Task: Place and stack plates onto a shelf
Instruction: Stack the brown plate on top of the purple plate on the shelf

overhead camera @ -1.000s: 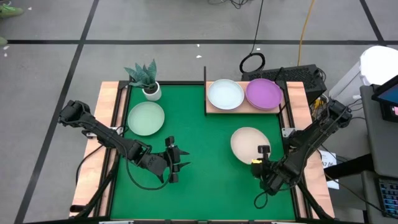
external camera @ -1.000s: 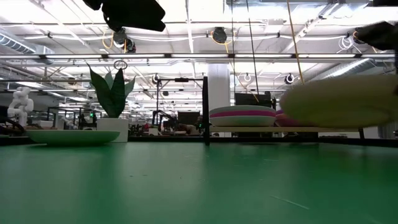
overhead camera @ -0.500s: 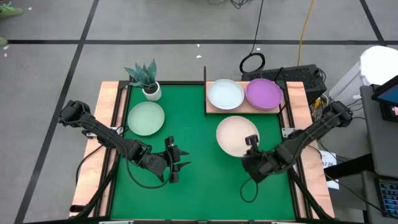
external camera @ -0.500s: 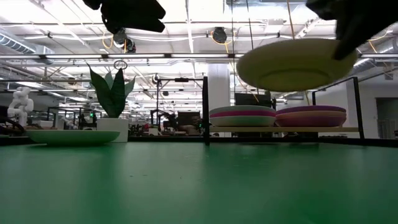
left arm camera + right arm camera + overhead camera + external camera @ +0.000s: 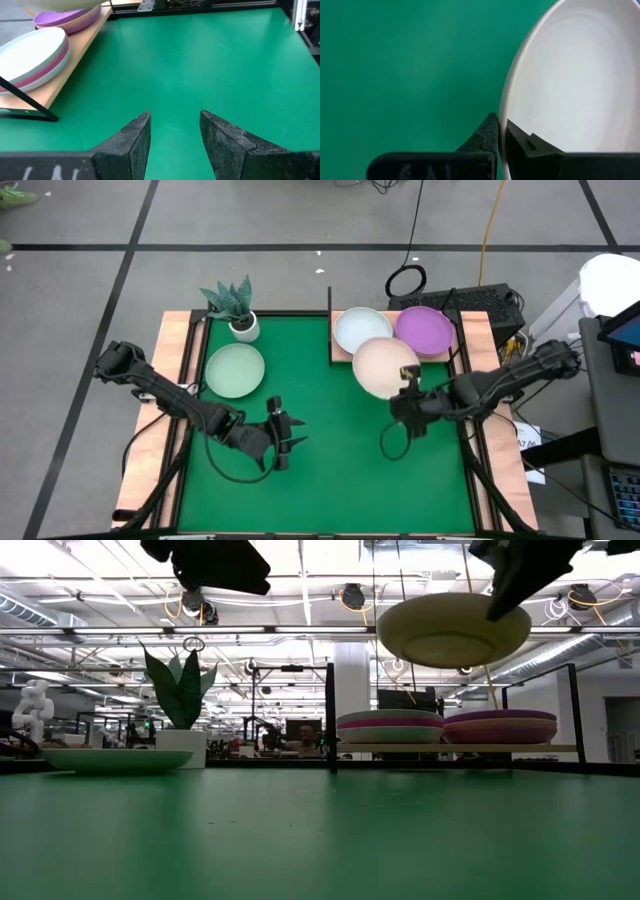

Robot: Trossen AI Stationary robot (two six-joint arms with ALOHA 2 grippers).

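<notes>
My right gripper [image 5: 407,377] is shut on a beige plate [image 5: 378,365] and holds it in the air over the near edge of the wooden shelf [image 5: 340,358]. In the low view the beige plate [image 5: 450,632] hangs above both stacks. On the shelf sit a stack topped by a pale mint plate [image 5: 360,328] with pink below it [image 5: 390,727], and a purple stack [image 5: 428,328]. Another pale mint plate [image 5: 235,370] rests flat on the green mat. My left gripper [image 5: 283,442] waits open above the mat's near left part. My right gripper pinches the beige plate's rim [image 5: 503,112] on its near-right side. One finger [image 5: 521,140] lies on the plate's inner face and the other finger [image 5: 487,132] on its outer side. The fingers come from the table's near right. The plate is lifted clear and almost level.
A potted plant [image 5: 240,315] stands at the mat's far left corner. A thin black upright post [image 5: 330,715] rises at the shelf's left end. The green mat [image 5: 320,430] between the arms is bare. Cables and a keyboard lie beyond the table's far right.
My right gripper has carried the beige plate up from just above the mat's near right part and toward the far edge. The plate now hangs higher than the stacks, over the shelf's near edge. The gripper has stayed shut on it.
</notes>
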